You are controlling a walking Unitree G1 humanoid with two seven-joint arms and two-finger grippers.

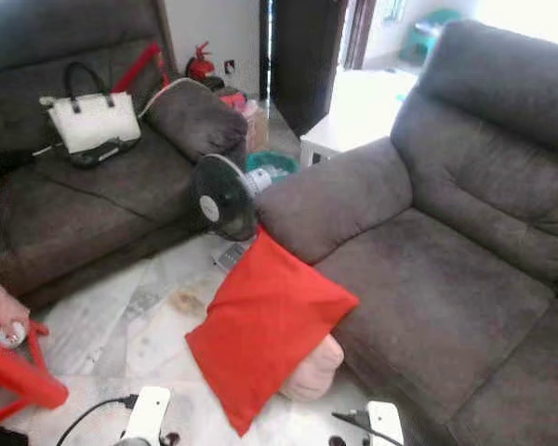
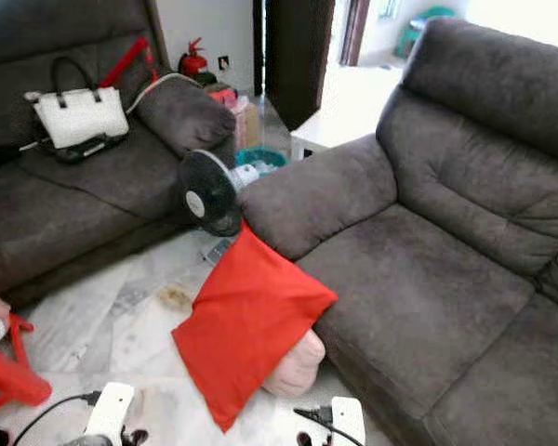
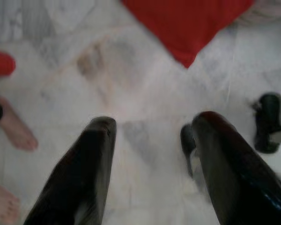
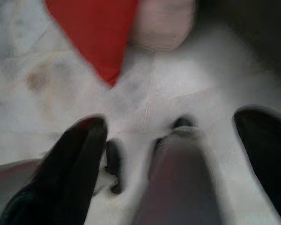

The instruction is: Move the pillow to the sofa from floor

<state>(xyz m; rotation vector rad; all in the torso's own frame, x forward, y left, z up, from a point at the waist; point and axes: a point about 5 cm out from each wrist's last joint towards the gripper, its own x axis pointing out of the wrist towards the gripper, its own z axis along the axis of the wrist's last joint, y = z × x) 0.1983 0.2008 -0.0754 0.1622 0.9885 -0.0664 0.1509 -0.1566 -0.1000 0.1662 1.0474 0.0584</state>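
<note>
Below, left gripper and right gripper spread wide over floor, near red pillow.

The pink pillow is largely covered by the red pillow leaning over it, so just one rounded end is seen. Both arms are cut off by the lower edge of the head views. A person's hand is cut by the left edge, and what is held in it cannot be made out. The left gripper and right gripper are blurred at their fingertips.
</note>
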